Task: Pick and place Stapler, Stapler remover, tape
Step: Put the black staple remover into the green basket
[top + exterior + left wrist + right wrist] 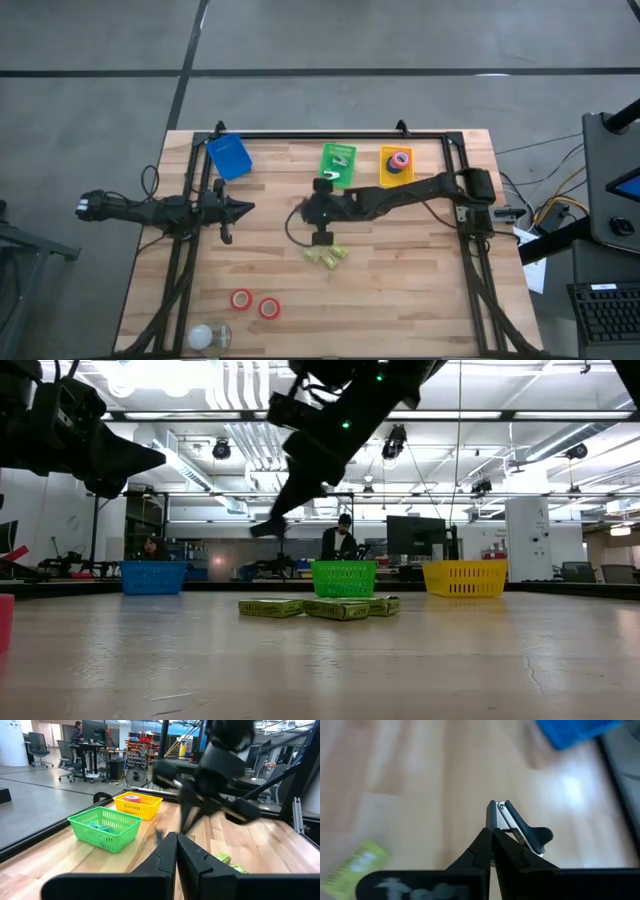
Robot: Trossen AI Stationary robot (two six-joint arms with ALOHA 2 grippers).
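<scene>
My right gripper [492, 834] hangs above the middle of the table [300, 213], shut on a black staple remover with metal jaws [520, 827], which the low view shows high in the air [268, 527]. Several yellow-green box-like pieces [326, 256] lie flat on the table below it [312, 607]. Two red tape rolls [241, 298] [269, 308] lie flat near the near edge. A third red roll [400, 159] sits in the yellow basket [384, 178]. My left gripper [246, 208] waits shut at the table's left side [176, 840]. My right gripper pinches the staple remover between its two fingertips at its black body [512, 834]. The metal jaw end [498, 810] and one black wing [541, 835] stick out past the fingers. The arm slants down toward the table's left. The remover is lifted clear of the table.
A blue basket [229, 157], a green basket [337, 178] with pieces inside and the yellow basket stand in a row along the far edge. A white roundish object [205, 336] sits at the near left corner. Black frame rails [180, 250] run along both sides.
</scene>
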